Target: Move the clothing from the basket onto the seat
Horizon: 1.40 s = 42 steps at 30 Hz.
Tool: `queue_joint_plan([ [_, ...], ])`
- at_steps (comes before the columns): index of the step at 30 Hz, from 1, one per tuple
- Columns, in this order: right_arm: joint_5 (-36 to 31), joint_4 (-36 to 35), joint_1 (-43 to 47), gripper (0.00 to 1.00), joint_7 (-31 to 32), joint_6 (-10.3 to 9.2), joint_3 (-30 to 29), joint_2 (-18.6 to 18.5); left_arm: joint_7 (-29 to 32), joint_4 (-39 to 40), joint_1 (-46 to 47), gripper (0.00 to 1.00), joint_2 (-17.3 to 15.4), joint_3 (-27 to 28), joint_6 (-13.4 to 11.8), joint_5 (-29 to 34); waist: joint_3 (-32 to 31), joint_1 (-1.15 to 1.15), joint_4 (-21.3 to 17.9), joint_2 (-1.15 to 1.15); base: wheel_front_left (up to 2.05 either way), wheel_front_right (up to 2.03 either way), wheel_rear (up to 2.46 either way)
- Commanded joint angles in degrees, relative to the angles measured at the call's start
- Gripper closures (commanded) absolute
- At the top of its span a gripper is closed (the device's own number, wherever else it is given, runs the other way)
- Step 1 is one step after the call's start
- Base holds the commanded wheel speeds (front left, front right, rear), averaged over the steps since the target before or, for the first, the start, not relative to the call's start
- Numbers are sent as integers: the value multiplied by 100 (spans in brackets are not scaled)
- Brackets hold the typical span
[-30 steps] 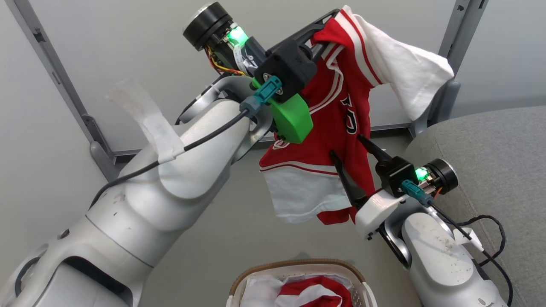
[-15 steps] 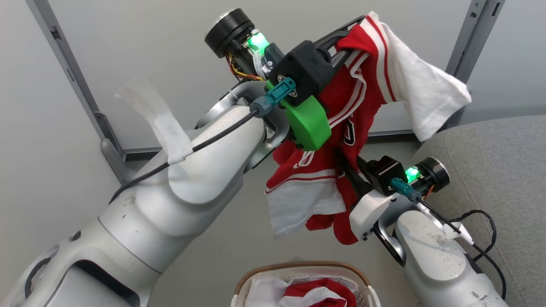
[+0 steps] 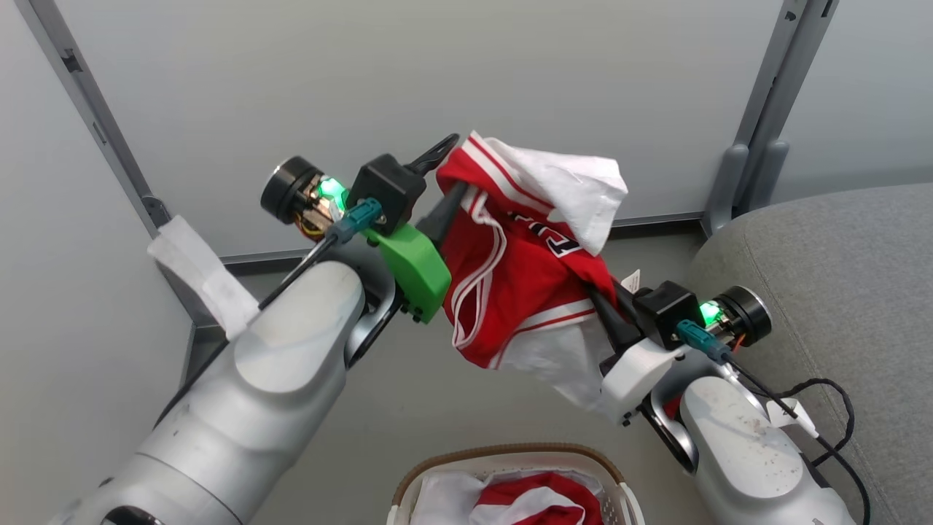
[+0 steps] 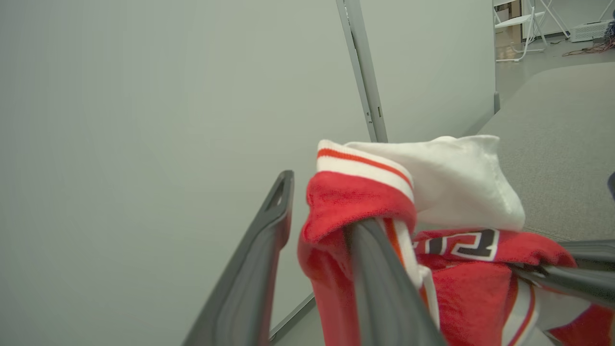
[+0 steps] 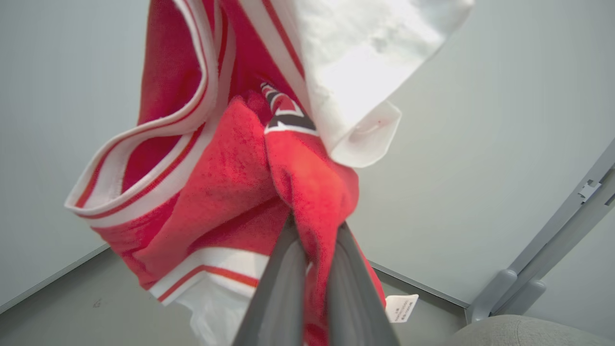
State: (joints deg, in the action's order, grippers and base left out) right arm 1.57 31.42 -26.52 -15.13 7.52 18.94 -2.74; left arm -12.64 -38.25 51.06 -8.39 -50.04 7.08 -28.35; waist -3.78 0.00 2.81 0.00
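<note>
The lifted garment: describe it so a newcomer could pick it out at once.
Left of the large grey fabric sofa, above the oval white plastic basket, a red jersey with white panels hangs in mid-air. Unlike the red-and-white clothing in the basket, it is pinched by the right gripper and shows dark lettering.

We see that the right gripper [image 5: 314, 228], whose jaws stood open beside the clothing [image 3: 517, 284] 1 second ago, has now closed them on a red fold. The left gripper [image 3: 446, 169] has come lower and its jaws have parted, so the collar only hangs over 1 of them. The clothing is now bunched between the 2 grippers.
</note>
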Motion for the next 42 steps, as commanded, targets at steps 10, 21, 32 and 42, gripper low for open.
queue_joint_plan([
  [10,109,-266,171,100,-4,-6,-568,-25,-257,-142,-1290,0,158,259,-65,-242,47,0,-51,0,0,0,0],
  [21,-57,-449,267,100,-5,-6,-1044,-24,-252,484,-2640,0,124,865,-48,-59,98,0,-96,0,0,0,0],
  [32,-154,-520,383,100,-5,-6,-1250,-24,-252,1104,-3306,0,213,1405,3,296,70,0,-153,0,0,0,0],
  [42,-188,-589,475,100,-5,-6,-1481,-25,-253,1253,-3519,0,285,1636,33,534,124,0,-501,0,0,0,0],
])
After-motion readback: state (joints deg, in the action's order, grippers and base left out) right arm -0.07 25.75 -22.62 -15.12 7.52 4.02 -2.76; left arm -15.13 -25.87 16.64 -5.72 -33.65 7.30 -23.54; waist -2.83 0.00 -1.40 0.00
